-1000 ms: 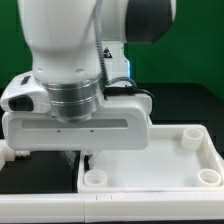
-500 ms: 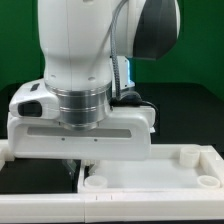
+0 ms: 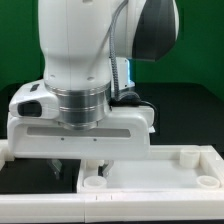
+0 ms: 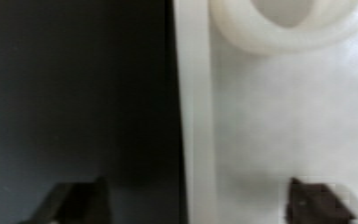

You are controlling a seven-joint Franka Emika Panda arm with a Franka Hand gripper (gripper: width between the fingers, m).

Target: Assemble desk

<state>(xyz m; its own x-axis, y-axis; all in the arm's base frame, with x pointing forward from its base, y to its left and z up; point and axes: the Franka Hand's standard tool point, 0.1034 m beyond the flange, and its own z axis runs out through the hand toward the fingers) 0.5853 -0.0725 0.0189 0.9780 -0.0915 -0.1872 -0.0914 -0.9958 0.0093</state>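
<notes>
The desk's white rimmed top (image 3: 150, 178) lies flat on the black mat, with round corner holes (image 3: 96, 182) showing at three corners. My gripper (image 3: 80, 167) hangs straight down over the top's edge at the exterior view's left. In the wrist view the top's rim (image 4: 194, 110) runs between my two dark fingertips (image 4: 78, 200), which stand wide apart and clear of it. One fingertip is over the mat and the other over the white top (image 4: 282, 130). The gripper (image 4: 197, 200) is open and holds nothing. One corner hole (image 4: 291, 25) shows beyond the fingers. No legs are clearly seen.
The large white robot body (image 3: 85, 50) fills most of the exterior view and hides the table behind it. A white piece (image 3: 6, 152) peeks out at that view's left edge. A white strip (image 3: 110, 212) runs along the front. A green wall stands behind.
The jaws have opened and let go of the top's rim. Before that, the top settled from a tilted position to lie flat, while the hand moved slightly down.
</notes>
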